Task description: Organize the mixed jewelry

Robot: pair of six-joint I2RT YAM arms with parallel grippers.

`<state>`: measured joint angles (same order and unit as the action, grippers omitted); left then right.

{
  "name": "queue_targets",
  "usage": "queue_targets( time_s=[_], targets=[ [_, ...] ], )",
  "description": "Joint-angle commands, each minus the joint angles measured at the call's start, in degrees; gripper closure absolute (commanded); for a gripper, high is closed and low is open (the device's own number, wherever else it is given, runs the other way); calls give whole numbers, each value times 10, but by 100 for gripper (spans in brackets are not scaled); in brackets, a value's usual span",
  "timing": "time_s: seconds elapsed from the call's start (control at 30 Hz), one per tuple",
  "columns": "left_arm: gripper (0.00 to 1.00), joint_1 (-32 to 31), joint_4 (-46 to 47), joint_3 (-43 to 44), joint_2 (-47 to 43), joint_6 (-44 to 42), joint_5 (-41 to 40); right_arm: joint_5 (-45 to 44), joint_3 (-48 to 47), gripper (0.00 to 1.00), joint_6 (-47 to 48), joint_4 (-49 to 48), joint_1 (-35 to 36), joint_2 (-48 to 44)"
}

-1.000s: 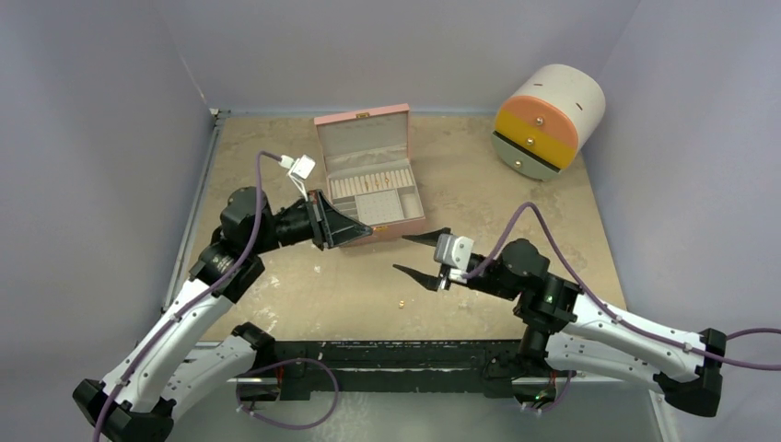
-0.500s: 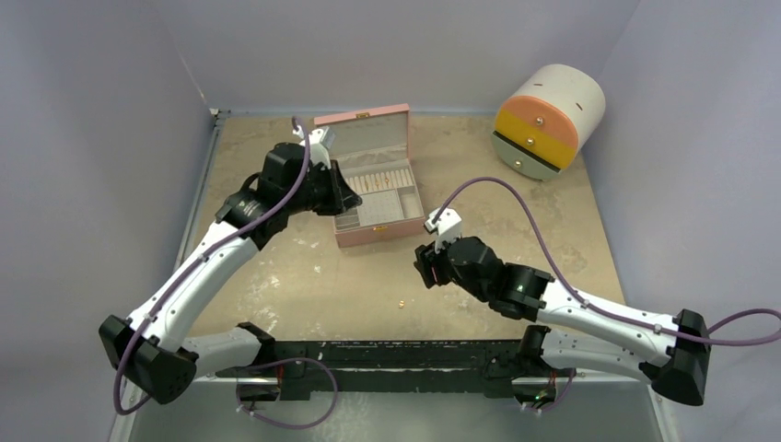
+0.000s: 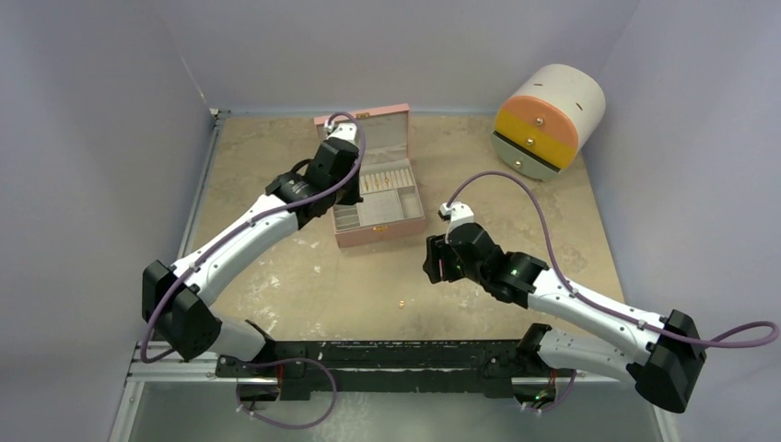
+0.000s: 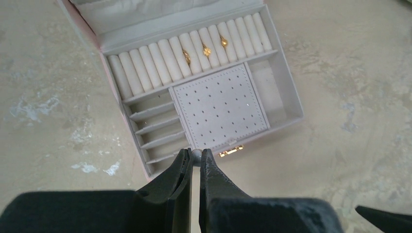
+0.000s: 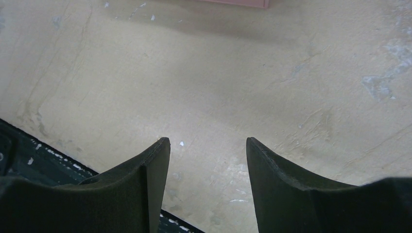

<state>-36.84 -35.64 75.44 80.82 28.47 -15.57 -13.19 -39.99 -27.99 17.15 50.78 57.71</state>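
Observation:
The pink jewelry box (image 3: pixel 411 224) lies open on the table. In the left wrist view three gold rings (image 4: pixel 206 50) sit in its cream ring rolls, above a perforated stud pad (image 4: pixel 218 107). My left gripper (image 4: pixel 196 155) hovers over the box's front edge, shut on a tiny grey round stud (image 4: pixel 196 154). In the top view the left gripper (image 3: pixel 336 184) hangs over the box's left half. One small gold piece (image 3: pixel 402 301) lies on the table near the front. My right gripper (image 5: pixel 208 143) points down at bare table, open with nothing in it, right of that piece.
A white cylinder with orange and yellow drawers (image 3: pixel 548 120) lies on its side at the back right. Walls close in the table on three sides. The black rail (image 3: pixel 387 354) runs along the near edge, close below my right gripper (image 3: pixel 433 262).
My left arm has swung from the box's front left down over the box. The right arm has turned its gripper downward toward the table, jaws a little wider.

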Motion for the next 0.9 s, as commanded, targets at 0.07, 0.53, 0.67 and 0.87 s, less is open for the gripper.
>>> queue_targets(
  time_s=[0.07, 0.53, 0.67, 0.87],
  targets=[
    [100, -3, 112, 9, 36, -31, -52, 24, 10, 38, -46, -26, -3, -13],
    [100, -26, 122, 63, 160, -99, -56, 37, 19, 39, -68, -43, -3, -5],
    [100, -29, 121, 58, 163, -107, -70, 32, 16, 39, -68, -37, -3, -3],
    [100, -43, 95, 51, 174, -123, -109, 35, 9, 39, -65, -40, -3, 16]
  ],
)
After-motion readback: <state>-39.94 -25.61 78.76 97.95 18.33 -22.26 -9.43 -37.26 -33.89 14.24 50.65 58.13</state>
